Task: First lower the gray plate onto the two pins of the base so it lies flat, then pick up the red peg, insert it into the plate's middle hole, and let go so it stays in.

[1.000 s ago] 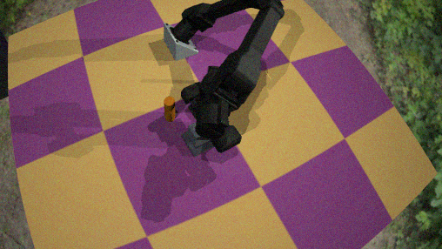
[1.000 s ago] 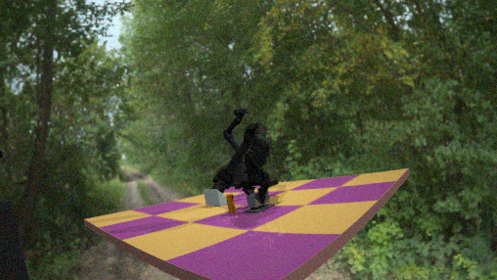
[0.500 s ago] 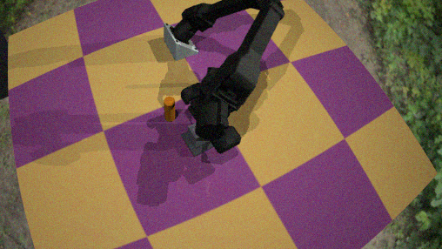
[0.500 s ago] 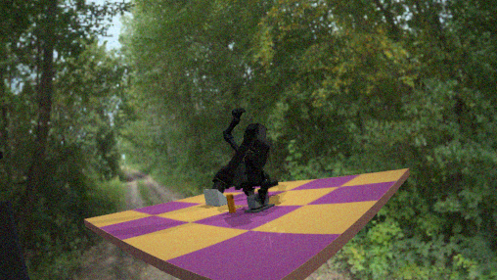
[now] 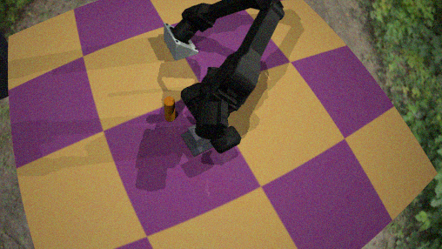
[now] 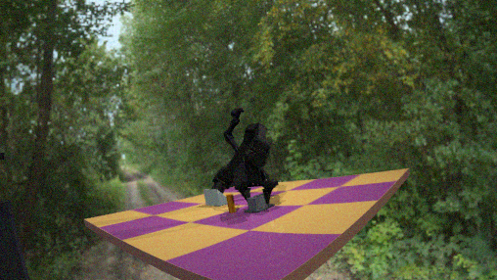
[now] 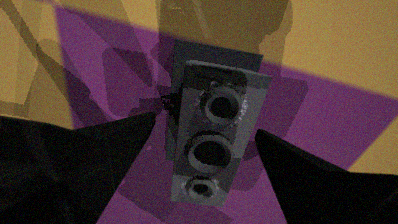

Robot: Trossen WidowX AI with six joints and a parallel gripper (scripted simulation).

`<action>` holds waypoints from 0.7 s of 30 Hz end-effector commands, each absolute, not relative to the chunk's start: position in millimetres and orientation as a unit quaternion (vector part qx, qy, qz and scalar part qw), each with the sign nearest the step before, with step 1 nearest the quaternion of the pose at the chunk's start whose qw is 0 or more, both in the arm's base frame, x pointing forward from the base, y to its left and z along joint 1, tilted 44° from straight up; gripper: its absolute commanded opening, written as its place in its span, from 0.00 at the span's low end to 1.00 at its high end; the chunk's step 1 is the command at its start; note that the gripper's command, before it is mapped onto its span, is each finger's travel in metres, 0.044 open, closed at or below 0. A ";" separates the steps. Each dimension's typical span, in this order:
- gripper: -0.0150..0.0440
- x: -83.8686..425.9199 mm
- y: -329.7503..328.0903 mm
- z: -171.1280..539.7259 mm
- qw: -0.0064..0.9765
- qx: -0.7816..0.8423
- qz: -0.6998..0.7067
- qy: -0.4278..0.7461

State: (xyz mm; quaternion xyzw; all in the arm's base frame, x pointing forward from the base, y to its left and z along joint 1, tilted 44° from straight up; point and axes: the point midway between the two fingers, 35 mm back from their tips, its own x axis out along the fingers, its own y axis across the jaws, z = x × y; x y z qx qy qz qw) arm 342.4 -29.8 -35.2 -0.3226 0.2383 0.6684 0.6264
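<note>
The gray plate [image 5: 198, 145] [image 6: 257, 203] [image 7: 255, 90] sits over the darker gray base [image 7: 215, 52], its row of three round holes facing the wrist camera. The base sticks out past the plate's far end and left side in the wrist view. The pins are hidden, and I cannot tell whether the plate lies fully flat. My gripper [image 6: 257, 195] [image 7: 206, 125] is open, with one finger on each side of the plate and gaps between. The peg [image 5: 170, 109] [image 6: 231, 204], orange-looking here, stands upright beside the base; it does not show in the wrist view.
The arm's pale gray mount [image 5: 180, 51] [image 6: 215, 197] stands behind the peg. The black arm reaches over the purple and yellow checkered board [image 5: 313, 183] [image 6: 293, 250] and hides part of the plate and base in the top view.
</note>
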 end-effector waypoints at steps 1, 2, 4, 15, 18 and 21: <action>1.00 343.1 -31.4 -33.7 0.626 -0.323 0.668 0.238; 1.00 344.4 -36.0 -29.7 0.626 -0.323 0.668 0.239; 1.00 348.0 -53.2 -13.8 0.625 -0.324 0.668 0.240; 1.00 348.9 -112.3 51.3 0.623 -0.321 0.672 0.241; 1.00 347.6 -109.3 55.6 0.632 -0.303 0.664 0.261; 1.00 341.2 -96.3 73.6 0.665 -0.223 0.625 0.342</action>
